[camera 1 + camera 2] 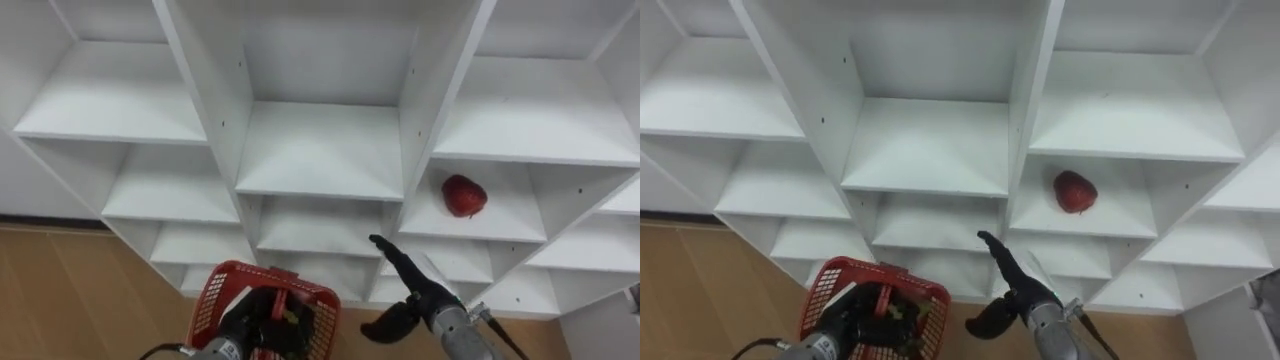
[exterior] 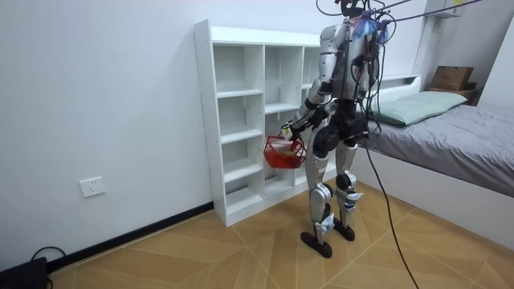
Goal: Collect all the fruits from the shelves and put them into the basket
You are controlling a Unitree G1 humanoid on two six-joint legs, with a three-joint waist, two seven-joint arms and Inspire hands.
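A white closet (image 1: 320, 150) of open shelves is standing against the wall, with the robot facing it. A red fruit (image 1: 464, 195) is lying on a right-column shelf. The right hand (image 1: 415, 290) is hovering nearer and left of it, fingers released and straight, well apart. The left hand (image 1: 262, 322) is grasping a red basket (image 1: 215, 295) at near left.
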